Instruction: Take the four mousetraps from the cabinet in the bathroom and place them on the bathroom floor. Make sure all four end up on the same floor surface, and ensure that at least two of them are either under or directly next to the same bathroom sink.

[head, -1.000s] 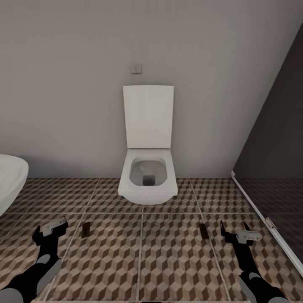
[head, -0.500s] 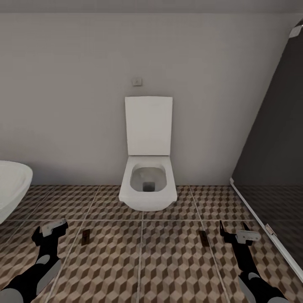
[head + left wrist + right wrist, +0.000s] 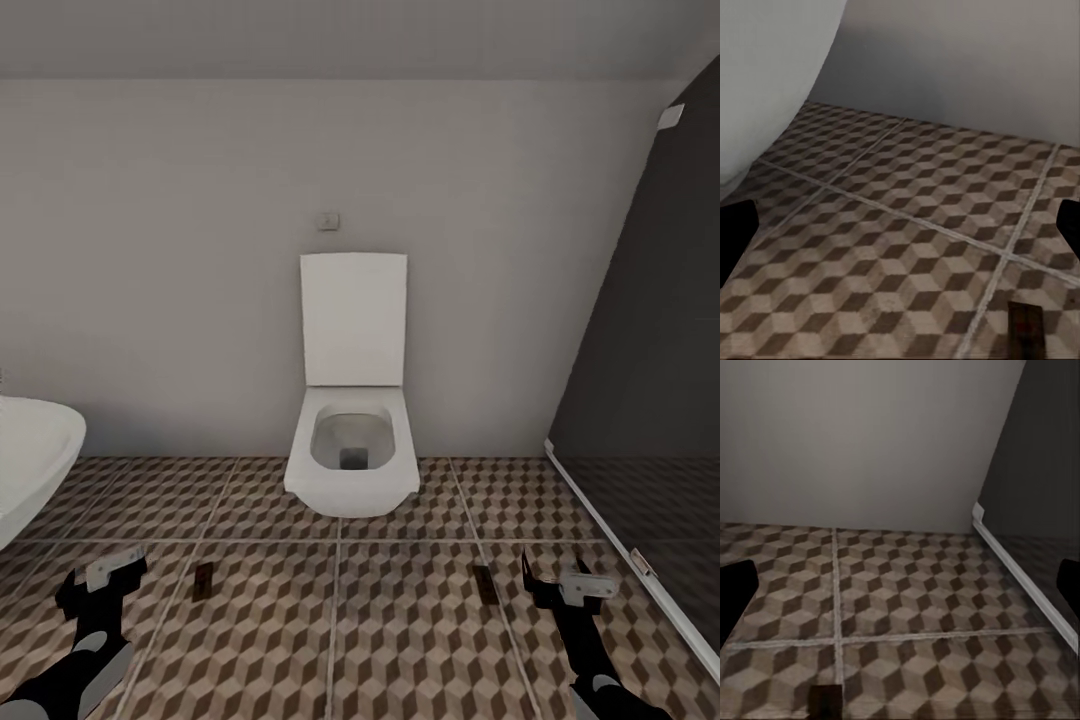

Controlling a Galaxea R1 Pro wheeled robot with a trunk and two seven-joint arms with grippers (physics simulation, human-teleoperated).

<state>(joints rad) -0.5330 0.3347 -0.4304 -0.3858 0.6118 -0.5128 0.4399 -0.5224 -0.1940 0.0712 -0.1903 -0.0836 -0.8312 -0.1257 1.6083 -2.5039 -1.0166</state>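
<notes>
Facing toilet [image 3: 351,455] on cube-tiled bathroom floor [image 3: 420,640]; left claw [image 3: 95,585], right claw [image 3: 562,590] both released, empty

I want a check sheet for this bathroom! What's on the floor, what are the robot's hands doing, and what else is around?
Surface: bathroom floor, cube-pattern tiles with pale grout lines.
Job's things: two mousetraps lying flat on the tiles, left mousetrap beside the left gripper, right mousetrap beside the right gripper.
Clutter: nothing seen.
Grippers: left gripper open, holding nothing; right gripper open, holding nothing; both low over the floor.
Cables: nothing seen.
Surroundings: white toilet with lid up against the wall, white sink at the left edge, dark shower panel on the right, small wall plate above the toilet.
</notes>
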